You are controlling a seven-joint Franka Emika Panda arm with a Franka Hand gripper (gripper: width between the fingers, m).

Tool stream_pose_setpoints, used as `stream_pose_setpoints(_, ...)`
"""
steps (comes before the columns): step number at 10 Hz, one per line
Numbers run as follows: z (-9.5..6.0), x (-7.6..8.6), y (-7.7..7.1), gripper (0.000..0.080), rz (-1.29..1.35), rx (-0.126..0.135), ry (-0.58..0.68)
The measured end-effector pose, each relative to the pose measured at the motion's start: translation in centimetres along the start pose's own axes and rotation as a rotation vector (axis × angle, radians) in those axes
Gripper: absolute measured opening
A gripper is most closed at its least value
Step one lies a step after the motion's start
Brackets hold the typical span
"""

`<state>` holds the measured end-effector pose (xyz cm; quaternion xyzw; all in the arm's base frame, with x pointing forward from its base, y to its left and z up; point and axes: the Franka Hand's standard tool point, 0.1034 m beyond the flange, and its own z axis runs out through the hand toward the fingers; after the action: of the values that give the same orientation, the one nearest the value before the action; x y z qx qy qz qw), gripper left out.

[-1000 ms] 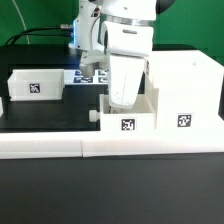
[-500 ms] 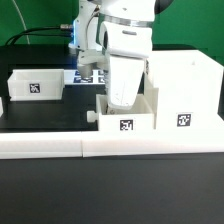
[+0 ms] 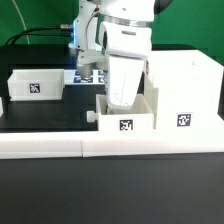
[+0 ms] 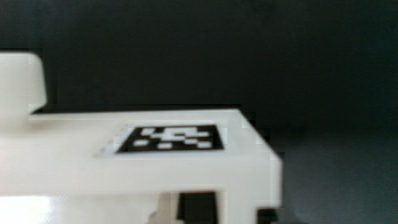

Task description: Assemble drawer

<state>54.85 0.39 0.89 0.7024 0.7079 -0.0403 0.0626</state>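
Your tool (image 3: 120, 97) dips into the small tray (image 3: 127, 124); I cannot tell its grip. Keep the tray level and square to the case (image 3: 186, 95) at the exterior view's right.

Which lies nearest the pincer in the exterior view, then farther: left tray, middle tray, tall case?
1. The middle tray, just below the pincer.
2. The tall case, at the exterior view's right.
3. The left tray, at the exterior view's left.
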Motion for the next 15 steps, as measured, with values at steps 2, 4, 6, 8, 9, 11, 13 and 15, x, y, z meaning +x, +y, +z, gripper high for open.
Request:
stream_pose_setpoints(2,0.02,0.08,-0.09,0.0042,-0.004,0.005,-0.003)
stream_pose_setpoints(4,0.05,-0.13,-0.17,0.0042,-0.003,0.014,-0.006)
stream_pose_setpoints(6,0.06,-0.14,-0.17,0.0042,-0.003,0.015,-0.006)
stream_pose_setpoints(8,0.04,-0.03,-0.15,0.0042,0.003,0.013,-0.006)
stream_pose_setpoints(9,-0.01,0.2,-0.11,0.0042,0.029,0.009,-0.005)
stream_pose_setpoints(11,-0.08,0.26,0.04,0.0042,0.061,0.007,-0.005)
stream_pose_setpoints(13,-0.06,0.32,0.18,0.0042,0.066,-0.014,0.004)
stream_pose_setpoints(15,0.02,0.2,0.04,0.0042,0.068,-0.01,0.003)
